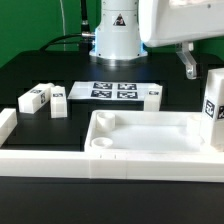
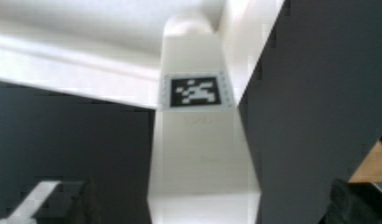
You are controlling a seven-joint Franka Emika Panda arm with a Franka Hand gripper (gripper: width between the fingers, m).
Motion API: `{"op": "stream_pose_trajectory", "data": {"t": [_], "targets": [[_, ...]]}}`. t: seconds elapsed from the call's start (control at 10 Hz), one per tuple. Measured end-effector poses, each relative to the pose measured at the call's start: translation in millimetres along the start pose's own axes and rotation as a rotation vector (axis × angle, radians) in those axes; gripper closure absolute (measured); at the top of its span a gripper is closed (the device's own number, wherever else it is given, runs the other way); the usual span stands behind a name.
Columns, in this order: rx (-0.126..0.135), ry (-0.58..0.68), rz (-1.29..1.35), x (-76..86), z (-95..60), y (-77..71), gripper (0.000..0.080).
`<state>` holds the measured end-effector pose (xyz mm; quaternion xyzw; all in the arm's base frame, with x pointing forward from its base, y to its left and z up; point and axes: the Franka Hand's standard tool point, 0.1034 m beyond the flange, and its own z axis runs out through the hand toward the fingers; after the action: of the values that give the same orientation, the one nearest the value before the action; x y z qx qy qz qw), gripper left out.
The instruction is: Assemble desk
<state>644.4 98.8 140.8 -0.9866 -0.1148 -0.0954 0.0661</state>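
Honestly looks like a setup for grabbing the upright leg (image 1: 212,108) standing at 3 o'clock in the exterior view, in the desk top's corner socket. Probably left on end like that to be screwed in. Got the desk top sitting rim-up at 4 o'clock on the bench (image 1: 30,70), snug against the white rail (image 1: 60,165), guessing so as not to slide while legs get screwed into the corner sockets. Also spotting a lying leg (image 1: 35,97) at 9 o'clock with a second lying leg (image 1: 58,101) right next to it, and the marker board (image 1: 115,91) near the middle. As for the arm (image 1: 175,25): hanging at about 2 o'clock, wrist pointing down over that upright leg. Jaws spread wide, gripping nothing. Seem, going by the wrist view, to straddle the leg (image 2: 197,150) without touching, with one finger (image 2: 46,200) off to the side.
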Motion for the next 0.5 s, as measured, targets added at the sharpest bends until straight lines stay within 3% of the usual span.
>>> {"op": "stream_pose_trajectory", "data": {"t": [0.5], "targets": [[0.077, -0.310, 0.017, -20.8, 10.3, -8.7, 0.0150]]}}
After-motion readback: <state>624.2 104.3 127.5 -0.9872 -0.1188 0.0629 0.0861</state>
